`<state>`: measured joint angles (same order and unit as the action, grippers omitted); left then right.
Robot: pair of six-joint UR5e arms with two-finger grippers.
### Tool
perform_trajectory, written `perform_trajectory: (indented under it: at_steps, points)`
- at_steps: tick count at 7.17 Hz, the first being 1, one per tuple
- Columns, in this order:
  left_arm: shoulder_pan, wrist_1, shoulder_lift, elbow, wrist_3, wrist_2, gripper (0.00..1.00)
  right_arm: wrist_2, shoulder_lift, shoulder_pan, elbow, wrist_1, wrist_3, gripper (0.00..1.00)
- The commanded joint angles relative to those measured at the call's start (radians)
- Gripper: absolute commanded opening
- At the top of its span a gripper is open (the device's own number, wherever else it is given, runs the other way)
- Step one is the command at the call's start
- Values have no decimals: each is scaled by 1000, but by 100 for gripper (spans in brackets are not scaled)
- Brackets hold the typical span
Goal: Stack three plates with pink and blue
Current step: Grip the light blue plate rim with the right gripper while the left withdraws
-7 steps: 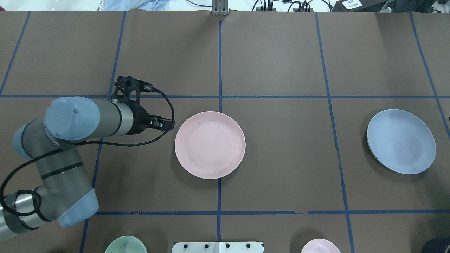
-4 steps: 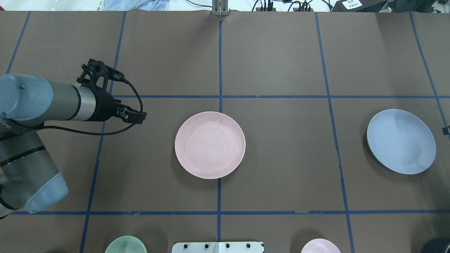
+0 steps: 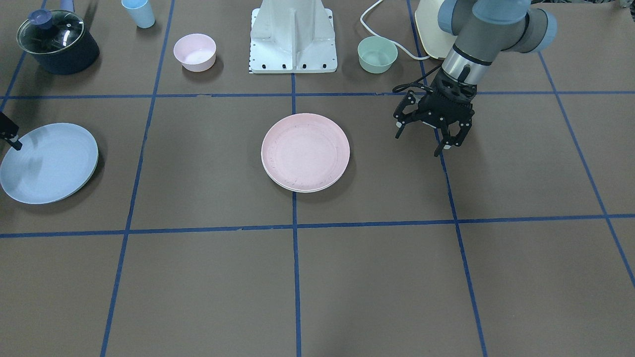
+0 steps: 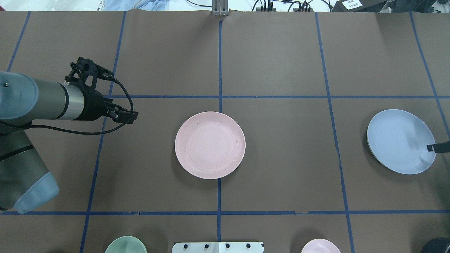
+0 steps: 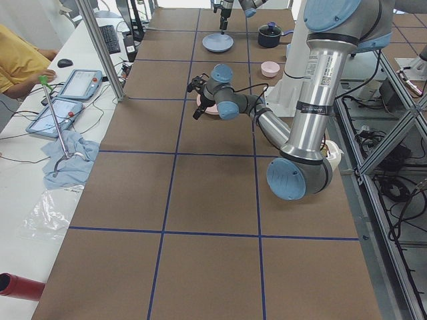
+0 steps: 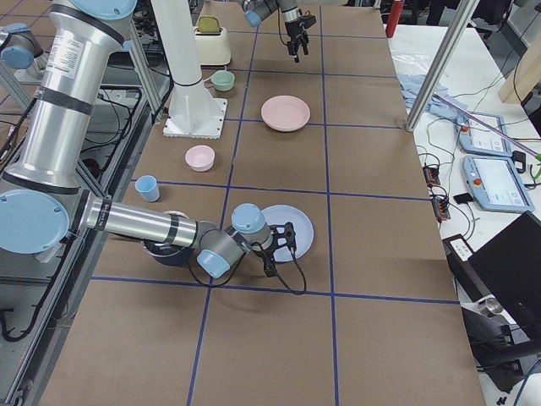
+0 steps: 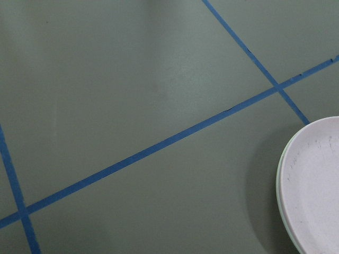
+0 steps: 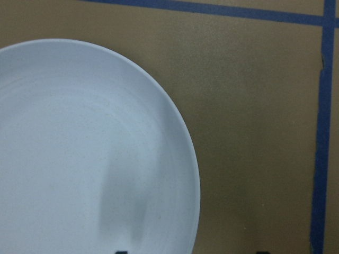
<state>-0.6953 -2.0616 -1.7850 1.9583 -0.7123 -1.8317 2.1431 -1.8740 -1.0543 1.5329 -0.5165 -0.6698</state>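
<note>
The pale pink plate (image 4: 210, 145) lies at the table's middle, and a cream-white rim (image 3: 297, 189) shows just under it. The light blue plate (image 4: 400, 141) lies alone at the far right, also in the right wrist view (image 8: 79, 159). My left gripper (image 3: 421, 141) is open and empty, hovering left of the pink plate with a clear gap. My right gripper (image 8: 190, 252) is open. One fingertip (image 4: 434, 148) is over the blue plate's right edge and the other is outside the rim.
Along the robot's side stand a mint-green bowl (image 3: 377, 54), a small pink bowl (image 3: 194, 51), a light blue cup (image 3: 138, 12), a dark pot with a glass lid (image 3: 57, 39) and the white robot base (image 3: 293, 39). Blue tape lines grid the brown table.
My left gripper has drawn back to the left, away from the pink plate. My right gripper has come in from the right edge over the blue plate's rim.
</note>
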Motion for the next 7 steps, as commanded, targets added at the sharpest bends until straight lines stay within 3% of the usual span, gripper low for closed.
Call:
perform_trajectory:
  at_steps: [1,2,3,7]
  points:
    - [0,0,1,-6,-1,2,100,-3,41,11,-60,7,-4,64]
    - [0,0,1,-6,-1,2,100,-2,58,11,-85,10,-4,42]
    - [0,0,1,-6,-3,2,100,7,64,10,-80,10,-4,0]
    - [0,0,6,-6,-3,2,100,24,75,2,-21,-2,-4,0]
